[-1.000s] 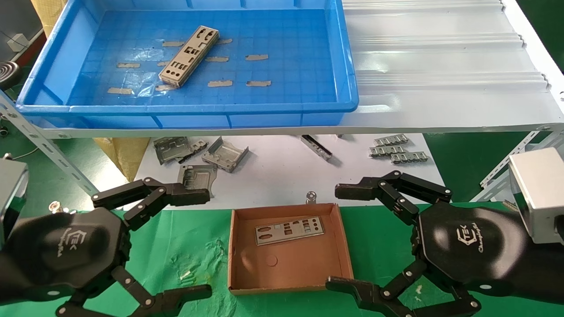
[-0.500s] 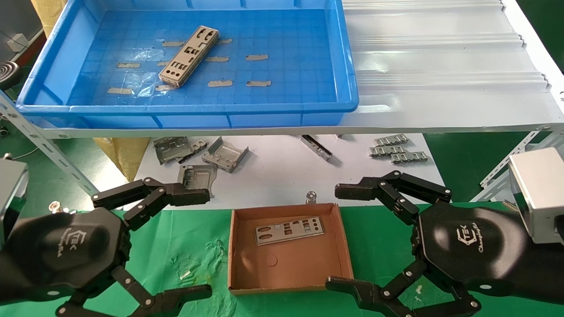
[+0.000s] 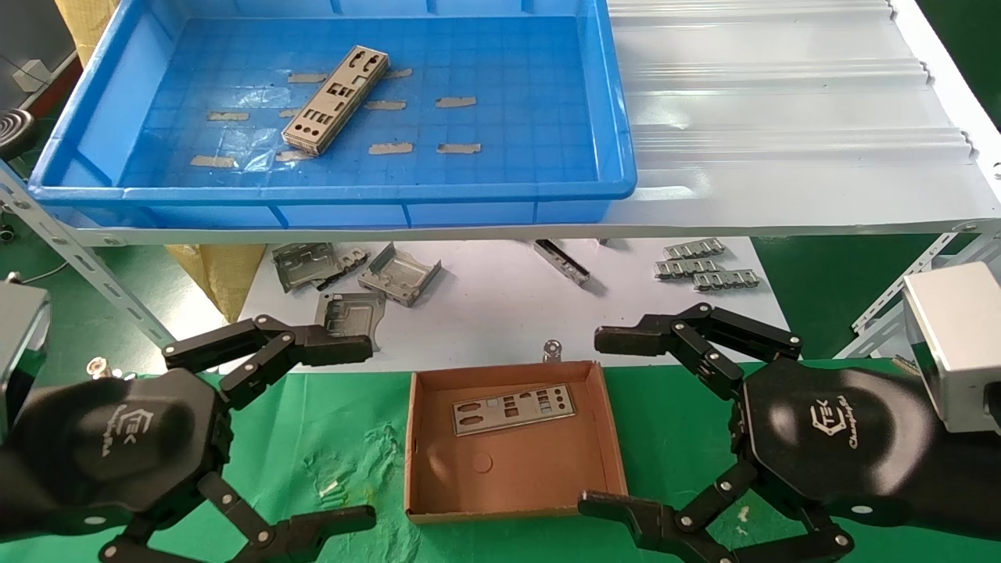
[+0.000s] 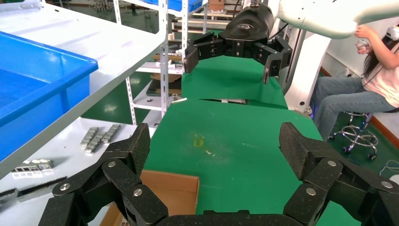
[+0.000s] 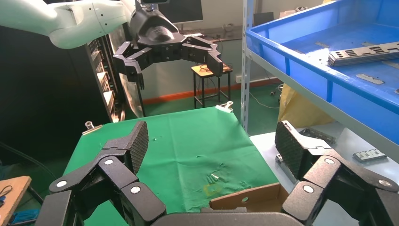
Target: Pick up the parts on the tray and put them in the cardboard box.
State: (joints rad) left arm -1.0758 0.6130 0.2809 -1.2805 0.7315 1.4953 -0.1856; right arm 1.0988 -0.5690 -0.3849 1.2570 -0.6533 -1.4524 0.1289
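Low in the frame, my left gripper (image 3: 313, 434) and right gripper (image 3: 626, 422) flank the small brown cardboard box (image 3: 618, 461), jaws spread wide, holding nothing. One flat silver punched plate (image 3: 514, 409) lies crosswise inside; a stack of plates (image 3: 336, 100) lies diagonally upper left in the blue plastic tray (image 3: 328, 190).

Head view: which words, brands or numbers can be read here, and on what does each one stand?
"TEK": logo on the black back of the left hand.
"TEK": the same logo on the back of the right hand.
A small script line runs under each logo; it is too small to read.
Tray, box and parts: no text visible.
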